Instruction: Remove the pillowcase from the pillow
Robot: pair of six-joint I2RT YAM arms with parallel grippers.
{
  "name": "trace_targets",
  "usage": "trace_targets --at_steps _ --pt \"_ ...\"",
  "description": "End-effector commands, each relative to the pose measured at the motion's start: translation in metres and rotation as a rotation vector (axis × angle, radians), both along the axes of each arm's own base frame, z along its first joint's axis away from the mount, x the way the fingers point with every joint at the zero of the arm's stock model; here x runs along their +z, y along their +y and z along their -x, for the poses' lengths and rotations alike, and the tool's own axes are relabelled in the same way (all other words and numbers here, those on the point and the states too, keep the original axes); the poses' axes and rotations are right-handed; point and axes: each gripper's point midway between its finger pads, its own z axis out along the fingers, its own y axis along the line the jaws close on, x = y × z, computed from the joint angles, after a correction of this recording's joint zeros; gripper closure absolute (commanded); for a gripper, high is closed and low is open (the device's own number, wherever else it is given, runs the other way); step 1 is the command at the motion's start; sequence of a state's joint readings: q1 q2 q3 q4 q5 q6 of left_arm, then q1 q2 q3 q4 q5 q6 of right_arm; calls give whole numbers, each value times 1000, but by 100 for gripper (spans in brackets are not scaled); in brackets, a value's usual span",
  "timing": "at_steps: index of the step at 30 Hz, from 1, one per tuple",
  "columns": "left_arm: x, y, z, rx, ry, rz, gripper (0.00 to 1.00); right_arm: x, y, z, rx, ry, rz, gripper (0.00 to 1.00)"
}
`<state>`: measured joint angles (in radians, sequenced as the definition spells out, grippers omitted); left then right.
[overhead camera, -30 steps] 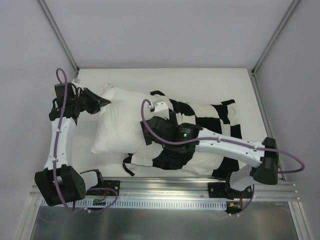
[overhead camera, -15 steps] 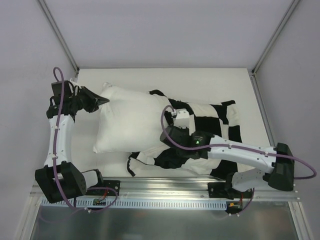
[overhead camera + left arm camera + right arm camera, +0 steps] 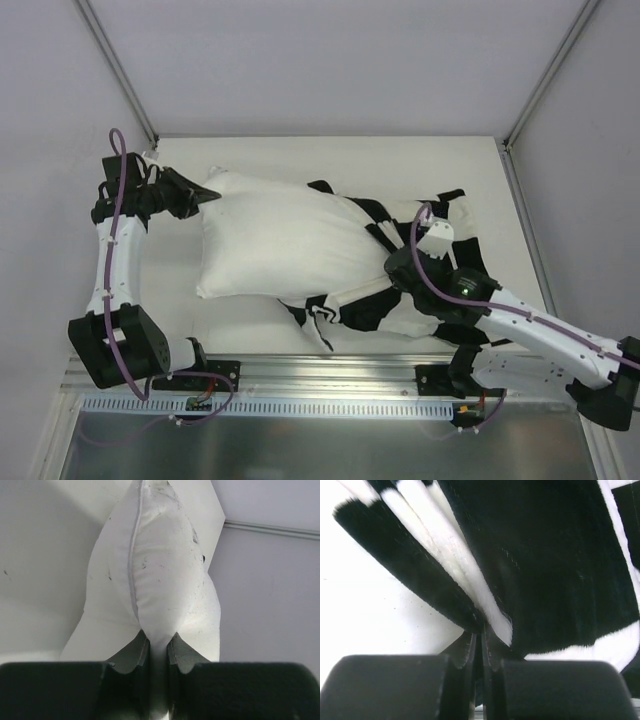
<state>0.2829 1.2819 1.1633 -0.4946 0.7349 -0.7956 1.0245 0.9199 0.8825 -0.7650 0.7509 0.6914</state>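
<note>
The bench [image 3: 300, 160] carries the whole job, the pillow [image 3: 270, 240] lying across its middle. Far more plain white shows now than a second ago. The bare stretch reaches past the midline, and only the pillow's right end is covered. The pillowcase [image 3: 365, 300] has slid right, its black and cream squares bunched into a crumpled heap over that right end and trailing toward the near edge. The right arm has swung from the centre of the bench out to the right side. The right pincer [image 3: 480, 640] is clamped tight on a pleated fold of checkered fabric, jaws nearly together. Over on the left, the left pincer [image 3: 159, 642] still grips the pillow's far-left corner, jaws narrow around the white seam, about where it was before.
</note>
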Motion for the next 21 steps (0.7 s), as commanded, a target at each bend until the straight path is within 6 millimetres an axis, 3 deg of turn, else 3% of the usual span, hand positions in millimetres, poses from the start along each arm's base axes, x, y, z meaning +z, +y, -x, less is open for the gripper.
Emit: trace_targets --at_steps 1,3,4,5,7,10,13,14,15,17,18,21 --pt "40 40 -46 82 -205 -127 89 -18 -36 -2 -17 55 299 99" --pt "48 28 -49 -27 -251 -134 58 -22 -19 -11 13 76 314 99" --pt "52 23 -46 -59 -265 -156 33 -23 -14 -14 19 84 317 99" --pt "49 10 -37 -92 -236 -194 21 -25 -8 -19 30 97 325 99" --pt "53 3 -22 -90 -248 -402 1 -28 2 -28 51 112 300 99" --pt "65 9 5 -48 -262 -597 1 -26 10 -42 48 118 243 99" --pt "55 15 41 4 -223 -707 1 -23 11 -51 51 125 209 99" --pt "48 18 50 18 -201 -721 1 -21 11 -54 46 118 193 99" --pt "29 18 72 26 -150 -707 1 -20 12 -56 52 119 188 99" --pt "7 16 93 63 -80 -678 1 -19 11 -58 48 123 188 99" --pt "-13 16 113 65 -28 -664 1 -18 12 -59 53 123 186 99" --pt "-34 1 141 52 22 -554 1 -20 13 -60 59 131 195 99"
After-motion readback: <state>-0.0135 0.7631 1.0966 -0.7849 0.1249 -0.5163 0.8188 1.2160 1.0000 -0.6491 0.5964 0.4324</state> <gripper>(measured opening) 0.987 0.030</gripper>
